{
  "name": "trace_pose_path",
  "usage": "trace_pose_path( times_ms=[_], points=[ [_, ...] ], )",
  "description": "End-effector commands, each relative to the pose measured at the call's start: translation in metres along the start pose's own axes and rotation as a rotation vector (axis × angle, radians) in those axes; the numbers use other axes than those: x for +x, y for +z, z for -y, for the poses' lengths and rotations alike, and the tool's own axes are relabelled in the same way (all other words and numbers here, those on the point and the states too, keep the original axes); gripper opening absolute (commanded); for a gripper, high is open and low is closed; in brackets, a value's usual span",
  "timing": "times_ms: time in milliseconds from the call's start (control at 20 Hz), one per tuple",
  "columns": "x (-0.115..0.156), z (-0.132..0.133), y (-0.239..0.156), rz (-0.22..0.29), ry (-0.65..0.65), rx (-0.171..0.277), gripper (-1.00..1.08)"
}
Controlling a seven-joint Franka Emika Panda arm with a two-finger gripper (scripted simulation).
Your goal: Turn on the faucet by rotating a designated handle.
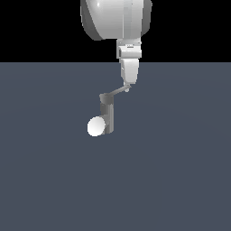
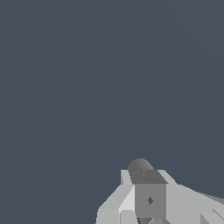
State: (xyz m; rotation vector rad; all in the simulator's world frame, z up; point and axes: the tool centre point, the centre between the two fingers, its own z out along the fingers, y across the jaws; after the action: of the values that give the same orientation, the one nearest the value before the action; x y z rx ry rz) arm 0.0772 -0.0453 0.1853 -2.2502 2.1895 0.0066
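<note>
The faucet (image 1: 108, 116) is a small grey upright post on the flat floor, with a round white spout end (image 1: 96, 126) facing the exterior view's left and a darker top cap (image 1: 106, 97). The thin light-grey handle (image 1: 118, 91) runs from the cap up toward the exterior view's right. My gripper (image 1: 127, 85) points straight down with its fingers together, and its tips are at the handle's far end, touching or nearly touching it. In the wrist view the fingers (image 2: 150, 199) fill the lower edge, with a dark grey rounded part (image 2: 140, 165) just beyond them.
The flat dark blue-grey floor (image 1: 180, 180) spreads all around the faucet. The large white arm link (image 1: 115, 18) hangs above the gripper. Nothing else stands in view.
</note>
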Motion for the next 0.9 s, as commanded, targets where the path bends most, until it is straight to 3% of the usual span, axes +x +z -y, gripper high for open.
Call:
trace_pose_path(
  times_ms=[0, 250, 850],
  points=[
    [0.001, 0.002, 0.003, -0.004, 0.011, 0.002, -1.00],
    [0.001, 0.001, 0.003, -0.004, 0.011, 0.001, -1.00],
    [0.003, -0.032, 0.003, -0.004, 0.011, 0.001, -1.00]
  ],
)
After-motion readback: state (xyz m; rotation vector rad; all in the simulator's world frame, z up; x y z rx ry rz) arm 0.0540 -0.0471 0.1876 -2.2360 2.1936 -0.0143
